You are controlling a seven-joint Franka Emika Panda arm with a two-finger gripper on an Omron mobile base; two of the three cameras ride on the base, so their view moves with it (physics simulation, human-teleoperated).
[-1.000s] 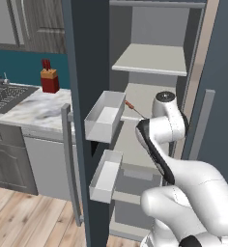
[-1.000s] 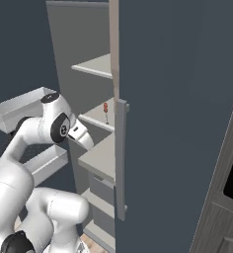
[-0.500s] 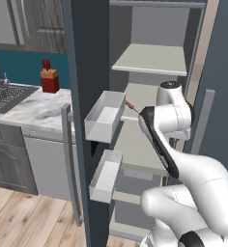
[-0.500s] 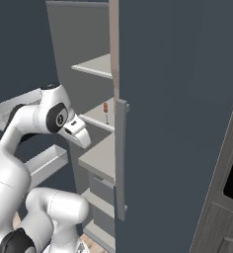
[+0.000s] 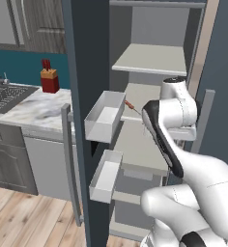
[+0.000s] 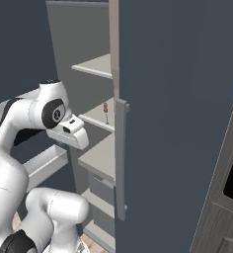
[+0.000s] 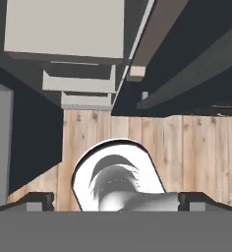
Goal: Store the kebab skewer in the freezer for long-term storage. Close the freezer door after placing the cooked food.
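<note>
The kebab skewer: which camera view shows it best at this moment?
The left base view shows it best: the kebab skewer lies on a pale freezer shelf, its stick and reddish end readable. The right base view gives a small red-brown bit at the shelf's far end. The hand view looks down at the wooden floor.

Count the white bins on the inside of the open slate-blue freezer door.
2. The upper white bin hangs beside the shelf holding the kebab skewer; the lower white bin sits below it. Others may be hidden.
</note>
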